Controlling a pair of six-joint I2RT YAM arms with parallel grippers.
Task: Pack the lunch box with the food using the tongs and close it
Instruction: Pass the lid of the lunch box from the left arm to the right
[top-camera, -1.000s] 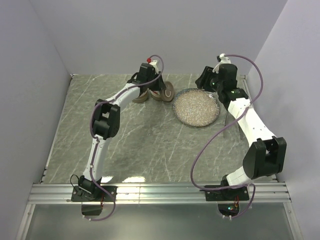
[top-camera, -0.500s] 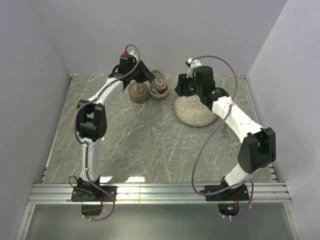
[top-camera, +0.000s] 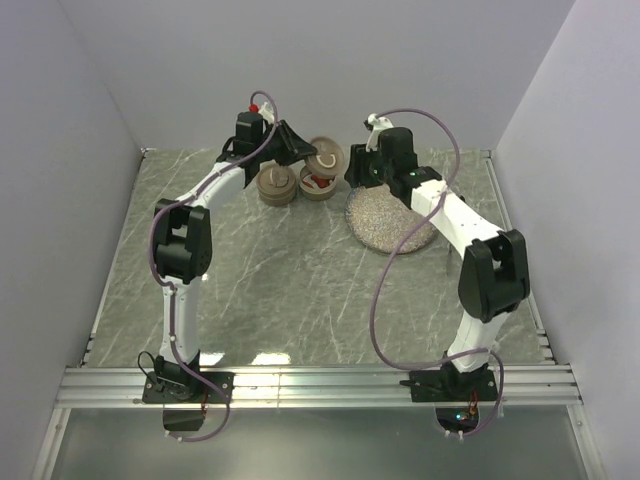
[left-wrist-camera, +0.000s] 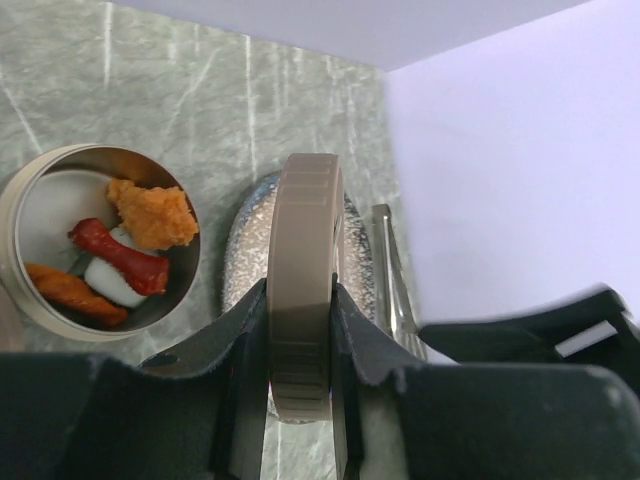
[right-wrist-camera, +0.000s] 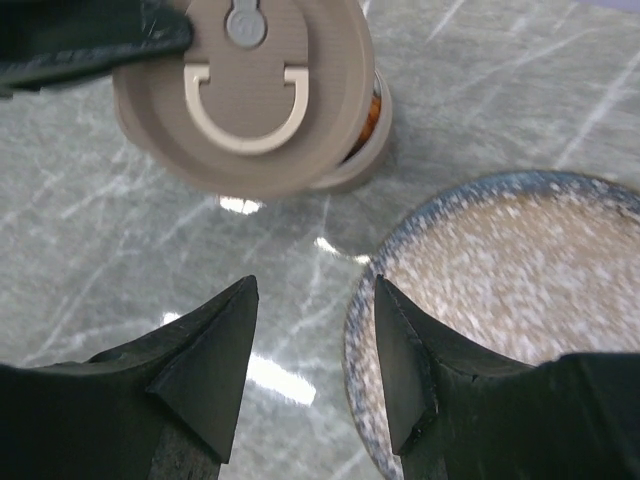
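Observation:
The lunch box is a round beige tin (left-wrist-camera: 30, 300) standing open with the food inside: an orange piece (left-wrist-camera: 155, 212), a red strip (left-wrist-camera: 120, 258) and a white ball (left-wrist-camera: 108, 285). My left gripper (left-wrist-camera: 303, 330) is shut on the box's beige lid (left-wrist-camera: 305, 250), held on edge. In the right wrist view that lid (right-wrist-camera: 245, 90) hangs over the tin (right-wrist-camera: 365, 150). From above, the lid (top-camera: 326, 156) sits just behind the tin (top-camera: 318, 186). My right gripper (right-wrist-camera: 315, 300) is open and holds nothing, above the plate's rim. The tongs (left-wrist-camera: 395, 290) lie just right of the plate.
A speckled grey plate (top-camera: 392, 222) lies right of the tin, under the right arm. A second beige tin (top-camera: 278, 185) with its lid on stands left of the open one. The back wall is close behind both grippers.
My left gripper has drawn back and up from the tins with the lid in it. My right gripper has swung left along the plate's far edge toward the open tin.

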